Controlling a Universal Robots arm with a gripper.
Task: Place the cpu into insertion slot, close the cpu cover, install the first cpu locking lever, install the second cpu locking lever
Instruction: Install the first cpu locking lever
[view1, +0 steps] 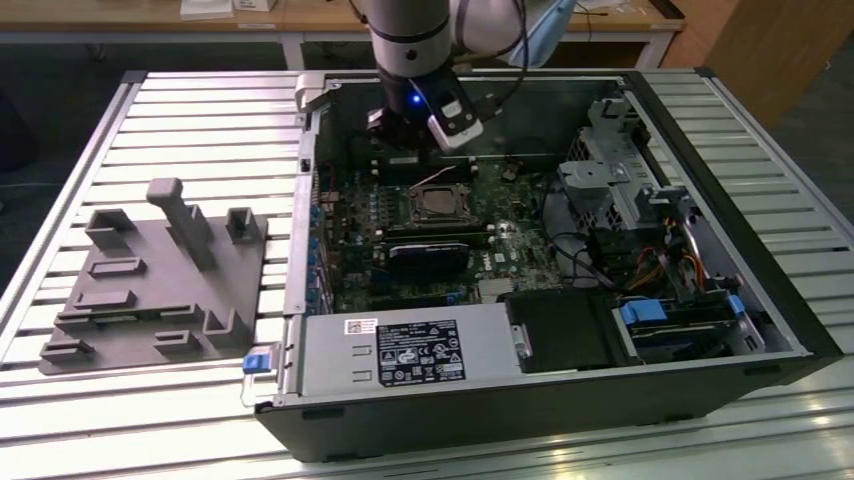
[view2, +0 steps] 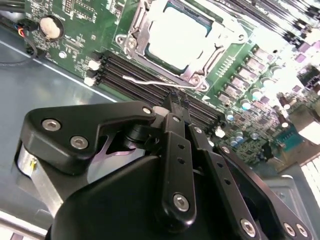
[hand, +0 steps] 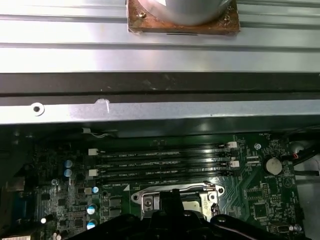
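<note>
The cpu (view2: 177, 35), with its pale metal top, lies flat in the insertion slot (view1: 434, 206) on the green motherboard. The silver cpu cover (view2: 136, 40) lies down around it like a frame. A thin wire locking lever (view2: 145, 81) stands loose along the socket's edge, on the side of the long memory slots. My gripper (view2: 174, 102) hangs just off that side of the socket, its black fingers drawn together at the tips close to the wire; I cannot tell if they touch it. In the exterior view the gripper (view1: 407, 140) is inside the case, above the socket.
The open black computer case (view1: 721, 160) lies on a slatted metal table, with a drive cage and cables at the exterior view's right. A grey parts fixture (view1: 147, 280) sits at its left. Long memory slots (hand: 160, 162) run beside the socket, and a power supply (view1: 400, 355) fills the near side.
</note>
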